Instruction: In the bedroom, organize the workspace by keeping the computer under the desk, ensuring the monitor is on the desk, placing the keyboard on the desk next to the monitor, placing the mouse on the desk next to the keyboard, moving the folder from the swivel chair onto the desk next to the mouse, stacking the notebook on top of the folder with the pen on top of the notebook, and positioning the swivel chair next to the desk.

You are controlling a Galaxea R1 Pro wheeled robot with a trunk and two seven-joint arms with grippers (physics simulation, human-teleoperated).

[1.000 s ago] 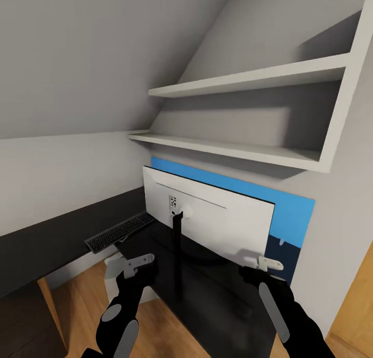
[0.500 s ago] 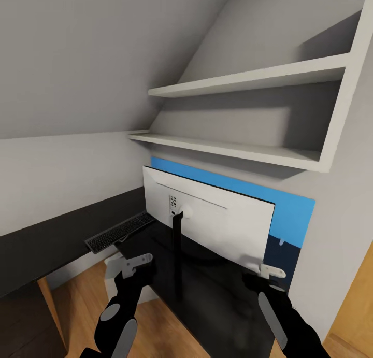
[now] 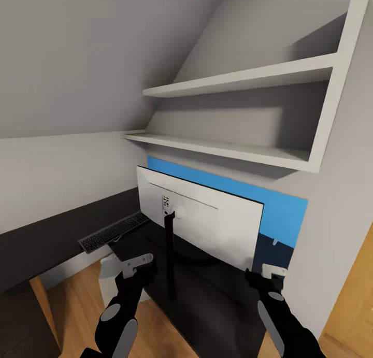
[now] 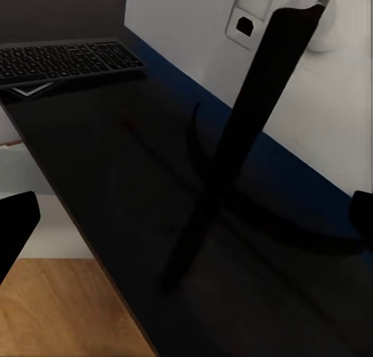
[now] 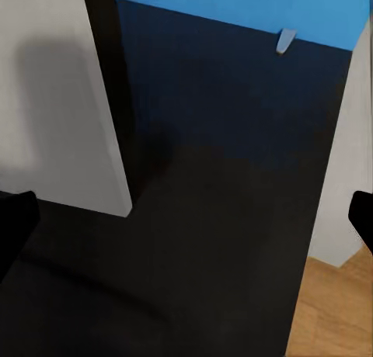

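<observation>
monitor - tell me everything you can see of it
The monitor is very wide, showing its pale grey-white back with a dark rim, a port panel near the stand mount, and a thin black stand. It stands upright on the black desk, screen facing a blue wall panel. Neither gripper touches it.

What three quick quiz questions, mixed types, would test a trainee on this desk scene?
1. True or false: the monitor shows the head camera its black screen.
2. Which thing lies on the desk beside the monitor: A folder, B keyboard, C notebook?
3. Fill in: the left gripper and right gripper are both ____.

Key:
1. False; its pale back faces the camera.
2. B.
3. Open; fingertips sit wide apart in each wrist view.
</observation>
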